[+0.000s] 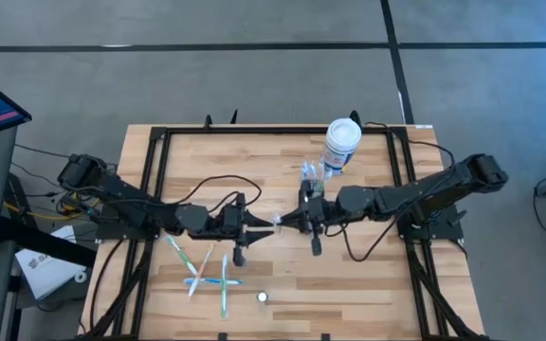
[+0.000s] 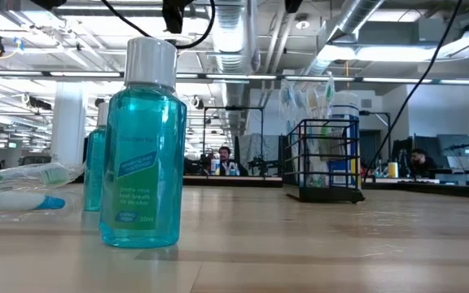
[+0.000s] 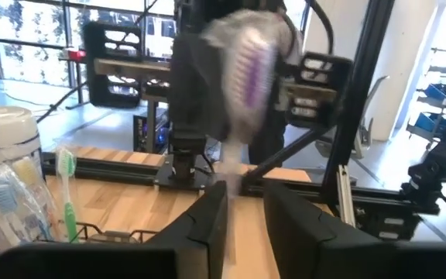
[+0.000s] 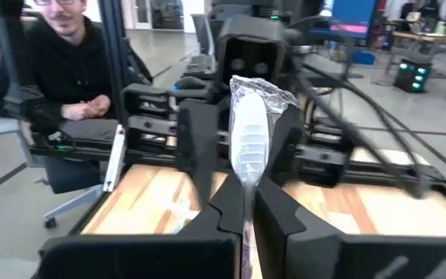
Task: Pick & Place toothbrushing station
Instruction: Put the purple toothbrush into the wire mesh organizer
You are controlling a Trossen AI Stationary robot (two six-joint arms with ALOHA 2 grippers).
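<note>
Two grippers meet tip to tip above the middle of the wooden table (image 1: 282,161), exchanging a plastic-wrapped toothbrush (image 4: 248,143). The right gripper (image 1: 283,220) has its fingers (image 4: 285,225) pressed together on the handle of the wrapped toothbrush, whose bagged head stands up between them in the right wrist view. The left gripper (image 1: 263,225) faces it directly; its fingers (image 3: 207,225) stand slightly apart, with the blurred toothbrush head just beyond their tips, and whether they touch the wrapper cannot be told. The toothbrushing station (image 1: 312,175), a small black wire caddy, stands on the table just behind the right gripper and slightly toward that arm's side, between the gripper and a white canister with a blue label (image 1: 341,144), which stands farther back. In the low view the caddy (image 2: 324,159) is upright and holds wrapped toothbrushes. In front of the left gripper, nearer the table's front edge, several loose toothbrushes (image 1: 207,270) lie crossed on the wood, and a small white-capped object (image 1: 263,296) sits in front of the point where the grippers meet. A bottle of blue-green mouthwash (image 2: 142,146) stands upright, close to the low camera, with a second similar bottle (image 2: 96,167) partly hidden behind it. A seated person in a dark hooded top (image 4: 60,77) is visible beyond the table in the right wrist view.
</note>
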